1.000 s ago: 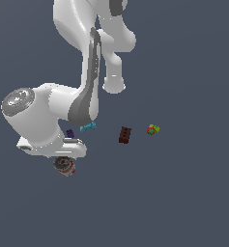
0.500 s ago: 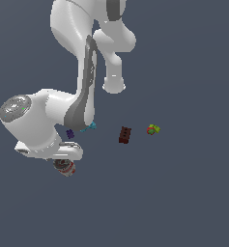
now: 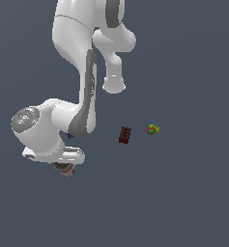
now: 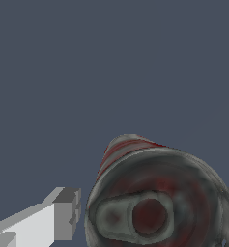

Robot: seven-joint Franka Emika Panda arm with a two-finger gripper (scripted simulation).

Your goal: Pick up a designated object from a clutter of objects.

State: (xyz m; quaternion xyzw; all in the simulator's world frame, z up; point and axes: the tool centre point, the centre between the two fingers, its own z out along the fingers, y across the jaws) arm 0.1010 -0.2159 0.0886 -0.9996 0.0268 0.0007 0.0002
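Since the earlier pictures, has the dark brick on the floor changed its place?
No. In the exterior view the dark brick lies just to the left of the green-and-red lump, with the same gap between them as before.

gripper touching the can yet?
Apart. In the wrist view a strip of bare floor shows between the one visible fingertip and the can. The other finger is barely in frame, so its contact cannot be told.

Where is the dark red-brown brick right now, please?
In the exterior view, the dark red-brown brick lies right of centre, between the robot arm and the green-and-red lump.
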